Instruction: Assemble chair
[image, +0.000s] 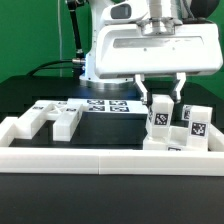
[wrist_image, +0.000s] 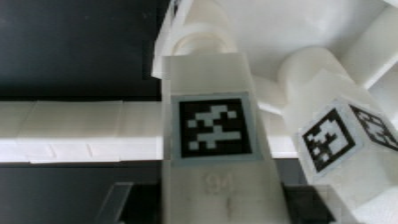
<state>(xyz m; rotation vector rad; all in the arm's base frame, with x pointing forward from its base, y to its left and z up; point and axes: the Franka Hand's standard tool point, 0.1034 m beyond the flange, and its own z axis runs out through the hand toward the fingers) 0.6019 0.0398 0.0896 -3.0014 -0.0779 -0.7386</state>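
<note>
We judge the step in hand to be the fitting into a white base of one upright chair piece (image: 158, 115), which stands just to the exterior view's right of the marker board (image: 108, 107). The gripper (image: 161, 98) hangs over it, and its fingers (image: 144, 93) stand apart, one on each side of the piece's top. In the wrist view the tagged face of the piece (wrist_image: 214, 125) fills the space between the dark fingers (wrist_image: 139, 200), and they are pressing on it.

A second tagged piece (image: 191, 120) stands just beyond the first one, farther from the marker board, and its tag (wrist_image: 334, 135) shows close beside the first in the wrist view. The loose parts (image: 50, 122) lie on the opposite side of the marker board. Joined parts are visible, so we take the chair to be partly built.

As we see it, the next move calls for opening the fingers and a release that does not knock the neighbouring piece.

The table (image: 30, 95) is flat and black. A low white border wall (image: 100, 155) runs along the side of the marker board nearer the camera, and a green backdrop (image: 30, 40) stands behind the arm.
</note>
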